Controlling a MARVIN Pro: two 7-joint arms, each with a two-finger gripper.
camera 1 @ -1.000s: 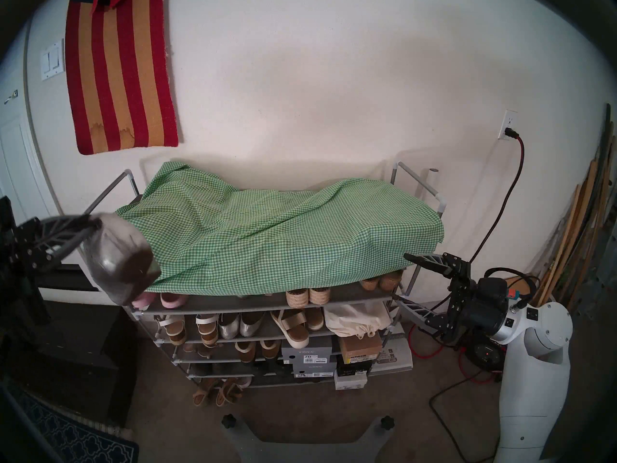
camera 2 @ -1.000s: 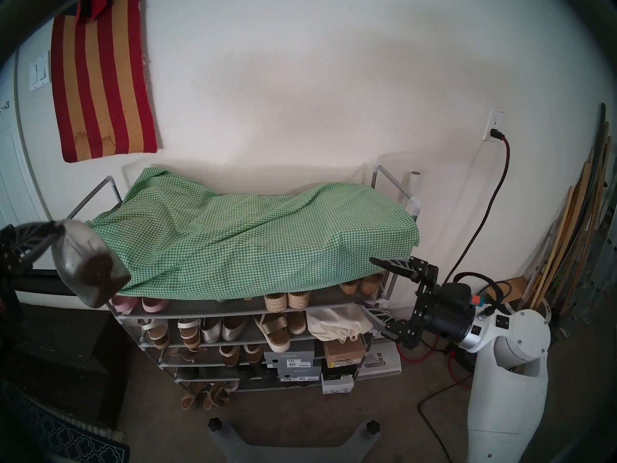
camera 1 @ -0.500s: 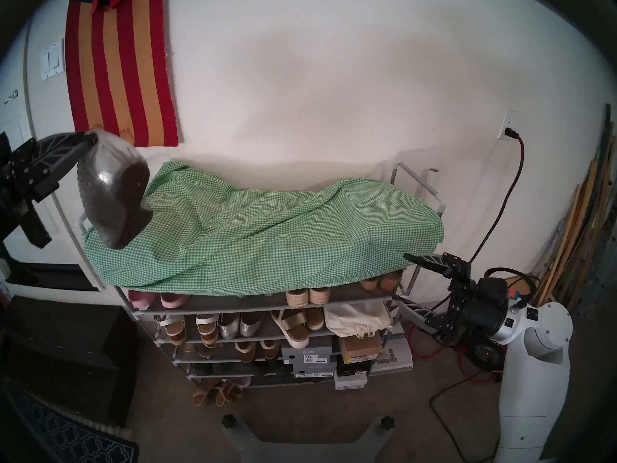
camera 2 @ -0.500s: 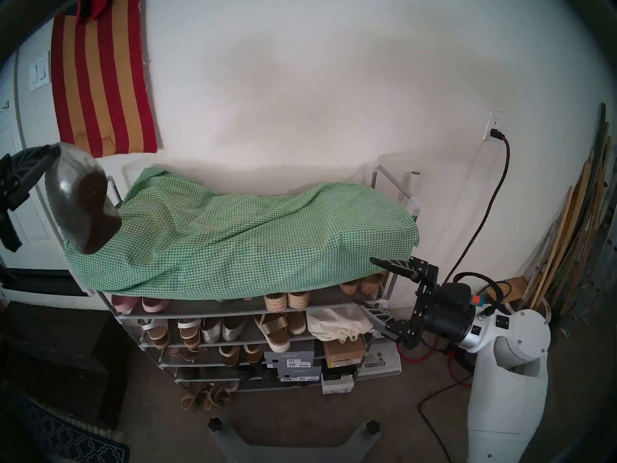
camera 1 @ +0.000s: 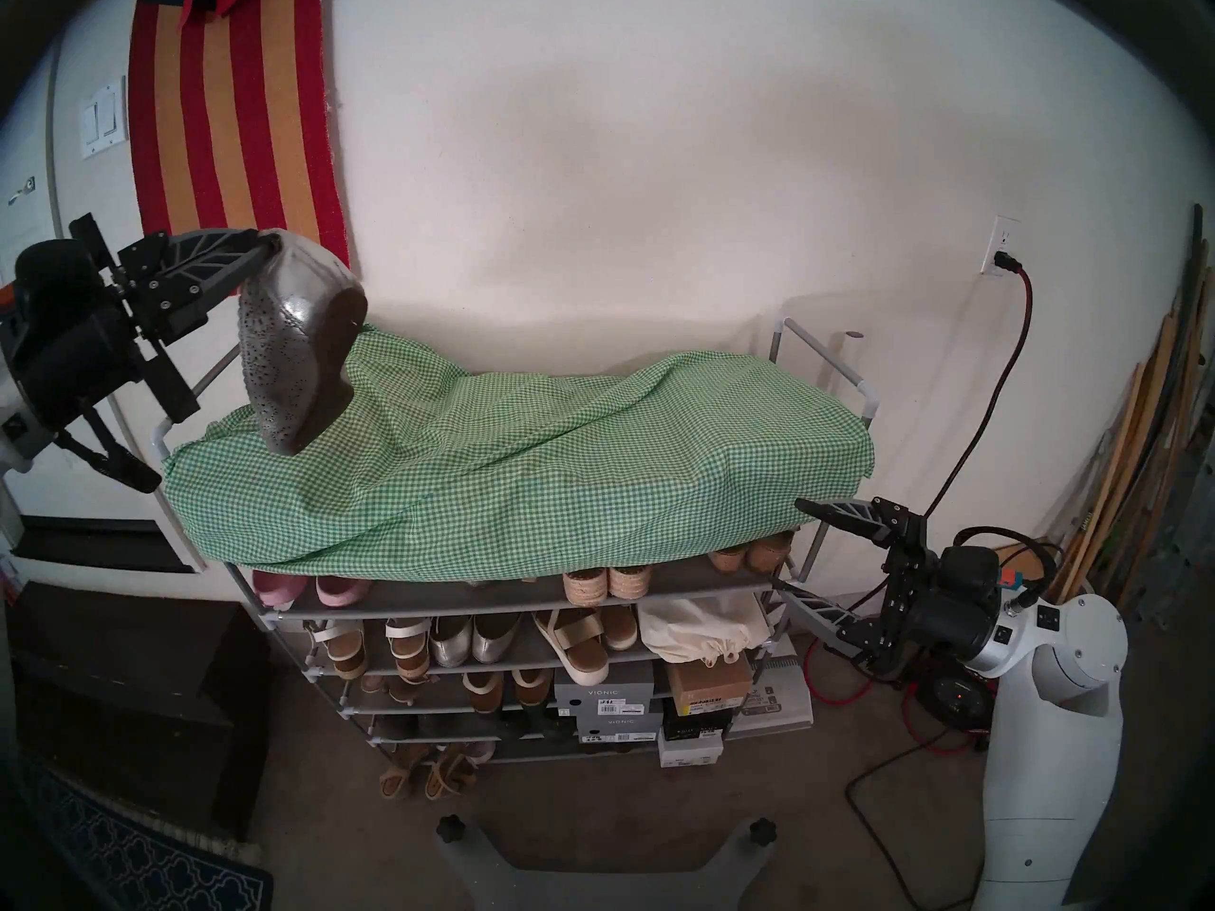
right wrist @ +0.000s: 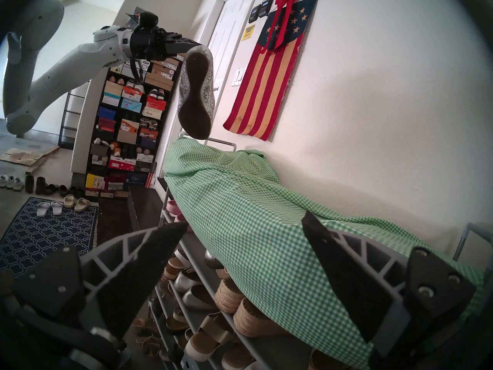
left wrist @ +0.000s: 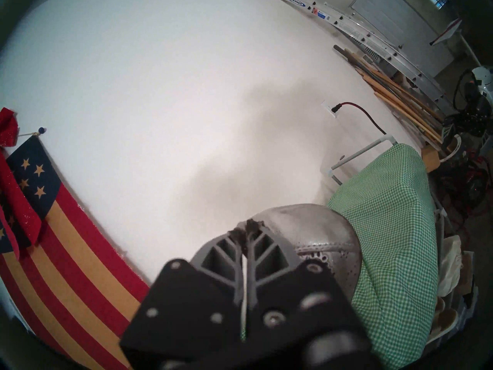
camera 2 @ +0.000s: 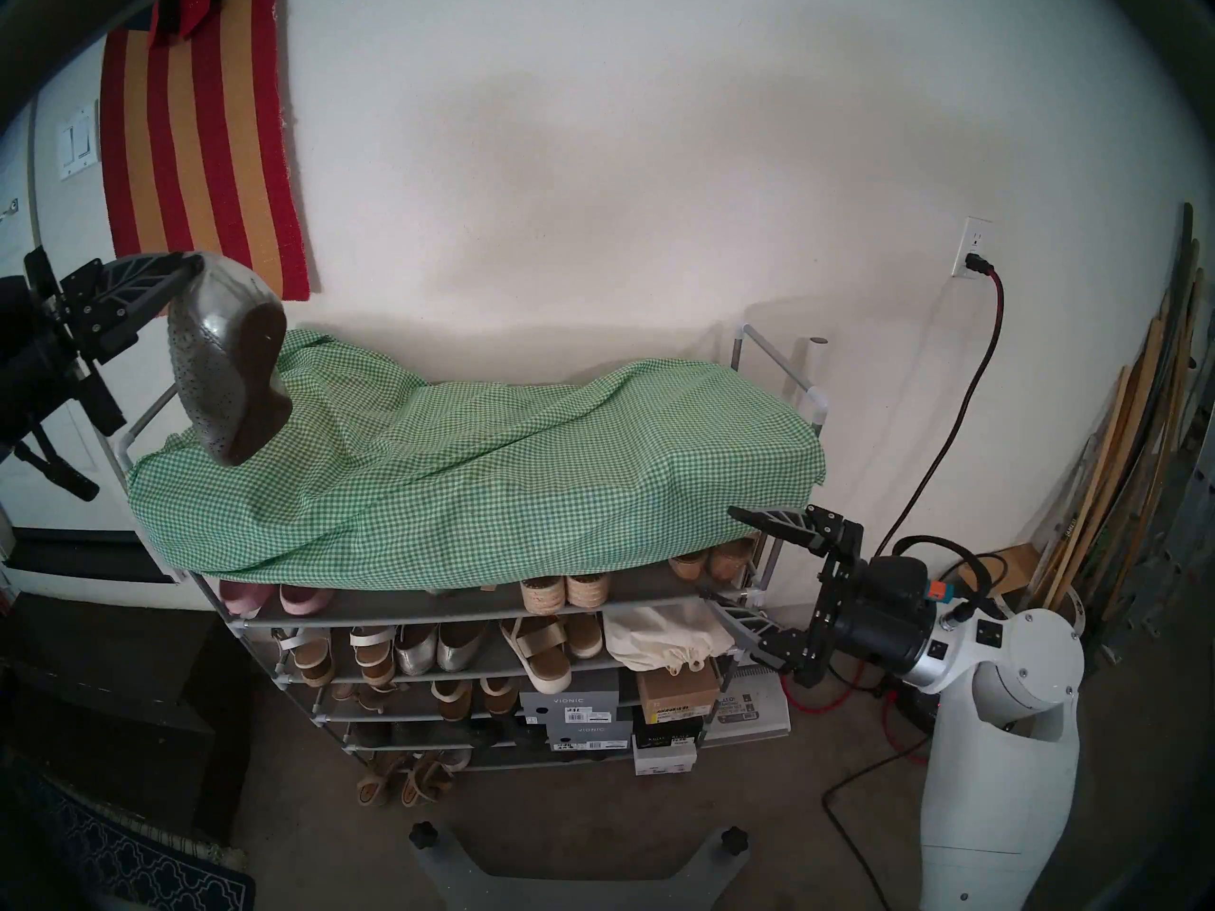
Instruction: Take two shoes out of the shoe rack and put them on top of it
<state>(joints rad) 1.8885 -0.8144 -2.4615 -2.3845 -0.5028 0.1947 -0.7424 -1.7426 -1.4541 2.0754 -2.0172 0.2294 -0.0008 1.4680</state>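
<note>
Overhead, left gripper (camera 1: pixel 266 249) pinching perforated metallic shoe (camera 1: pixel 296 347); right gripper (camera 1: pixel 789 548) spread wide.

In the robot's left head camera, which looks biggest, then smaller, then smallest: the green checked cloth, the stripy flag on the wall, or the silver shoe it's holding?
1. Green checked cloth.
2. Stripy flag, partly cut off at the top.
3. Silver shoe, though it hangs nearer the camera, so it looks bigger than it is.
</note>
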